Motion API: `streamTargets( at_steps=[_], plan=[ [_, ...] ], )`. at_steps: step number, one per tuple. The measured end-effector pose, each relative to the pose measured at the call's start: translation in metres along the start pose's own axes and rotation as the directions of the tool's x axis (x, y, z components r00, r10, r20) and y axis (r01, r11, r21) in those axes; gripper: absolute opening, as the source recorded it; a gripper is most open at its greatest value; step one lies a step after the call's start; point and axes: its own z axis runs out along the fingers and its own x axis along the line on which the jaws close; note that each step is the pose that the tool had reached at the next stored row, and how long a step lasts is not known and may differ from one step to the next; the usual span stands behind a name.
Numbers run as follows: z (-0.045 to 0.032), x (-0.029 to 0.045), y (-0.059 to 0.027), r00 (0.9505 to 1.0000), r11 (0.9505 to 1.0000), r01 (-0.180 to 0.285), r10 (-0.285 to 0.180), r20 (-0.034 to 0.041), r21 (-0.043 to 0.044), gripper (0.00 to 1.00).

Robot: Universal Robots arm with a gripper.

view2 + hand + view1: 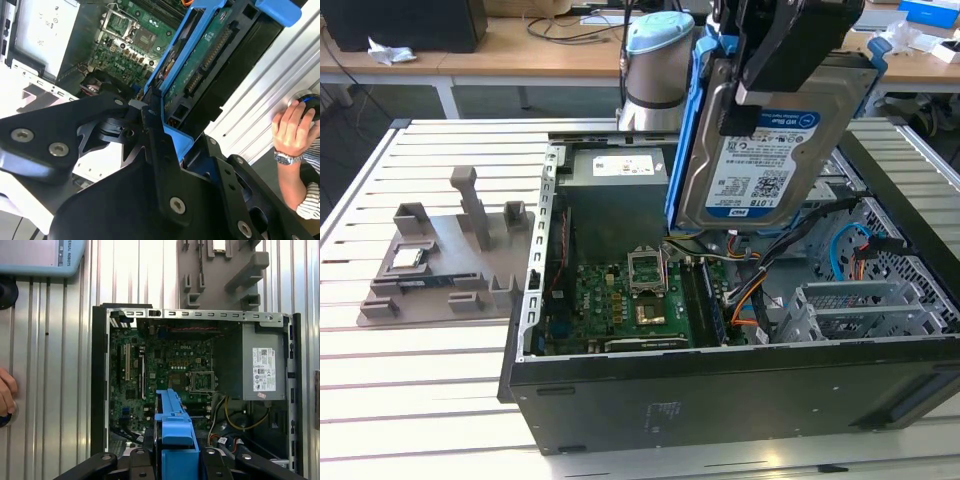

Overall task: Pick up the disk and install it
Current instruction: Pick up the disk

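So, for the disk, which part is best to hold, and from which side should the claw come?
Probably one short end, from above, with the claw closing across the thin way onto the two broad faces, as it holds the disk now. Those faces are flat and parallel, and the disk hangs upright, its lower end free over the computer case.

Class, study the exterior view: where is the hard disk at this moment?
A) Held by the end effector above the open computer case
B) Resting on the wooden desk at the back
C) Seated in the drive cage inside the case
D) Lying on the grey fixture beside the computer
A: the end effector is clamped on the upper part of the disk, which hangs in the air above the open computer case.
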Motion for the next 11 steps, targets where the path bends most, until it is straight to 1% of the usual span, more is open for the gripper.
streamTargets(
  at_steps=[6, 11],
  plan=[
    [0.0024, 0.0017, -0.0014, 1.0000, 1.0000, 0.000, 0.000, 0.0000, 0.0001, 0.37],
    [0.0039, 0.0047, -0.0015, 1.0000, 1.0000, 0.000, 0.000, 0.0000, 0.0000, 0.37]
  ],
)
